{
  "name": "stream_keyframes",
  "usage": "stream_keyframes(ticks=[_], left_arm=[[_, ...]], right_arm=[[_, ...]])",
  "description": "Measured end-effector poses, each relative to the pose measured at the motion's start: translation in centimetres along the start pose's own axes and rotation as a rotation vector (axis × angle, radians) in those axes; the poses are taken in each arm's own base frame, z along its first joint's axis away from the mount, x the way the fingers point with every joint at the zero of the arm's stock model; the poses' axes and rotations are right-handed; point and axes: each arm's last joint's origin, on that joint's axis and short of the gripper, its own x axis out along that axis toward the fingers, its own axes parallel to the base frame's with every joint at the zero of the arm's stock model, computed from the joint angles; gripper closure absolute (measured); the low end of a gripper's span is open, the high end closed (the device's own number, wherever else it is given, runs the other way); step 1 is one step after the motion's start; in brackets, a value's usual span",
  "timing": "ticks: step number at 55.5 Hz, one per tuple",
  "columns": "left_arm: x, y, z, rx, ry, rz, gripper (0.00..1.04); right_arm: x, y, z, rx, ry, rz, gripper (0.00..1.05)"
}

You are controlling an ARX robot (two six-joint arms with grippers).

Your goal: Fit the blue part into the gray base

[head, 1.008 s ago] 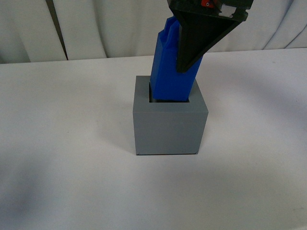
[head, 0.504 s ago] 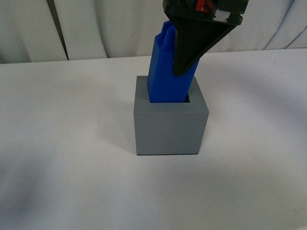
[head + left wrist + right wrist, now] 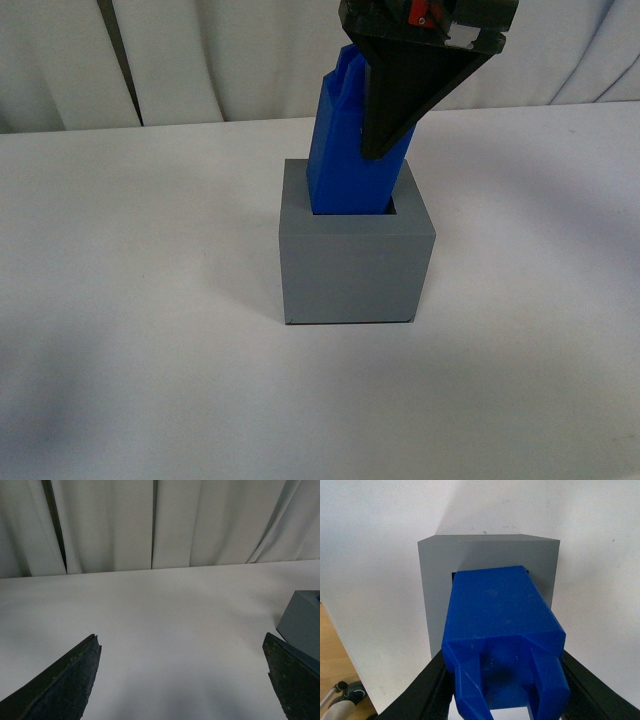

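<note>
The gray base [image 3: 355, 265] stands in the middle of the white table. The blue part [image 3: 350, 160] leans slightly right, its lower end inside the base's square recess. My right gripper [image 3: 385, 110] comes down from above and is shut on the blue part's upper half. In the right wrist view the blue part [image 3: 502, 630] sits between the black fingers [image 3: 427, 690], entering the gray base [image 3: 485, 555]. My left gripper [image 3: 182, 680] is open and empty over bare table; the gray base's corner [image 3: 302, 620] shows beside one finger.
The white table [image 3: 130, 300] spreads all round the base. A white curtain [image 3: 220, 60] hangs along the far edge. In the right wrist view, the table's edge and a wooden floor [image 3: 335, 645] show at one side.
Over the last second the blue part went lower into the recess and shifted slightly left with my right gripper. Nothing has moved in the last half second.
</note>
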Motion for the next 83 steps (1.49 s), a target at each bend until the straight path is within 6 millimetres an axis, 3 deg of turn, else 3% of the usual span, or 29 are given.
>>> stream_keyframes(ticks=[83], left_arm=[[0.0,0.0,0.0,0.0,0.0,0.0,0.06]], right_arm=[[0.13,0.0,-0.1,-0.008,0.028,0.002,0.54]])
